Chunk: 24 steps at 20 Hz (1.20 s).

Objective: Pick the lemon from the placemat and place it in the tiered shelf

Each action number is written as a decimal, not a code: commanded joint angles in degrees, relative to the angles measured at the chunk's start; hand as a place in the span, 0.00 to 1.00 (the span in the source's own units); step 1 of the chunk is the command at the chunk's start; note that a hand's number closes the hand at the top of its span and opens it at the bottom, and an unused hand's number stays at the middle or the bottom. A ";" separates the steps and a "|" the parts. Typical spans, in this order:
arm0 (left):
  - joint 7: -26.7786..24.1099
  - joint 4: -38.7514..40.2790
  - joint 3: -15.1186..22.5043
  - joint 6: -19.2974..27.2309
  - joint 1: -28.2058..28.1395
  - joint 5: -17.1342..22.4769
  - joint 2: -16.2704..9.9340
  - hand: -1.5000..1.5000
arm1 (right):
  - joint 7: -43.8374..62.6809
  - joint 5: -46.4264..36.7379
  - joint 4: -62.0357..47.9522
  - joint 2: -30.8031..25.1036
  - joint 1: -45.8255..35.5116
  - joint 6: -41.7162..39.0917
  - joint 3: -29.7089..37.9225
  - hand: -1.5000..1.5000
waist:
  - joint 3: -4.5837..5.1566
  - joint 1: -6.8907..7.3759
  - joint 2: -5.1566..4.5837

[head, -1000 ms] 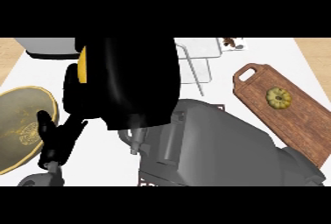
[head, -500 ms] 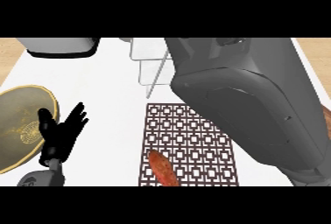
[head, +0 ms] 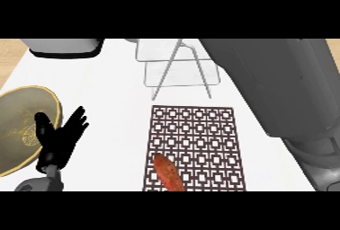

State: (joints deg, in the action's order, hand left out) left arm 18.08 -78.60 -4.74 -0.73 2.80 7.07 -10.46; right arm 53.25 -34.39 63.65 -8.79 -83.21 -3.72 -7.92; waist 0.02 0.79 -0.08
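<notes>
White table carries the same things as half a second ago, and the right forearm has moved off to the right; the gold plate at the left edge and the left hand beside it have stayed where they were, the hand resting with fingers spread and straight, holding nothing; the dark patterned placemat lies in the middle with a reddish-orange long thing on its lower part; no lemon shows on it; the wire tiered shelf stands behind; the grey right forearm still fills the right side, its hand out of view.
</notes>
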 commanded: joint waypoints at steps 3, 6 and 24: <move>1.54 -4.69 1.35 -0.17 -2.93 -0.40 0.49 0.50 | -8.59 -1.03 -8.71 -1.72 0.82 -0.84 1.27 1.00 | -0.01 0.34 0.00; 0.04 2.15 -0.82 -1.24 1.64 0.30 -0.60 0.50 | -13.77 -4.00 -16.99 -0.58 -0.63 4.88 1.66 1.00 | 0.05 0.42 -0.37; -1.21 0.13 0.99 0.33 -0.15 -1.98 2.15 0.50 | -29.87 -4.48 -34.02 -2.28 -6.27 9.83 8.81 1.00 | 0.03 0.64 -0.36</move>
State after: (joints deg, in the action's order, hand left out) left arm 17.29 -79.33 -4.34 -1.08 2.06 5.96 -9.19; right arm 26.55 -39.22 32.51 -9.75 -87.98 6.59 -0.64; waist 0.02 1.55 -0.37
